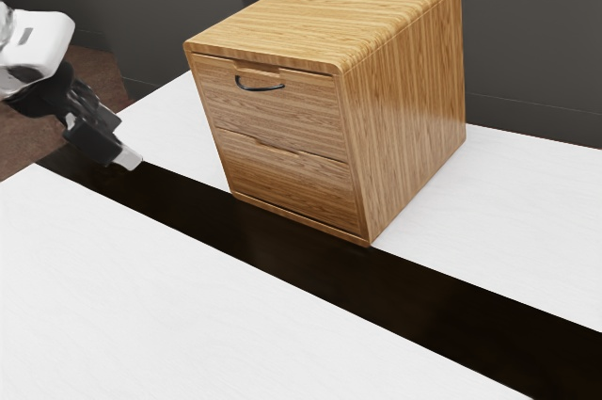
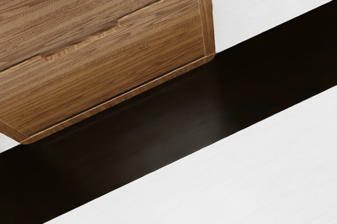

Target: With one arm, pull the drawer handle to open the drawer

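Zero steps done: I am judging the pull as not yet begun; both drawer fronts are sitting flush with the cabinet's face and nothing is touching the handle.
Steps left: I am counting three: the approach, the grasp of the handle, and the pull outward.
One gripper [image 1: 125, 157]: it is hanging low over the dark stripe at the exterior view's left, well apart from the cabinet and carrying nothing.
Jaws: I am failing to tell from this angle whether they are apart or together.
One handle [image 1: 259, 87]: the thin dark bow is sitting near the top of the upper drawer, to the right of the gripper and higher than it.
Two drawers: the upper drawer [image 1: 273, 113] is lying above the lower drawer [image 1: 292, 174], and only the upper one is showing a handle.
One cabinet [image 1: 404, 89]: it is standing upright on the desk.
One desk [image 1: 141, 306]: white, with one dark stripe [image 1: 423, 296] running across it under the cabinet's front edge.
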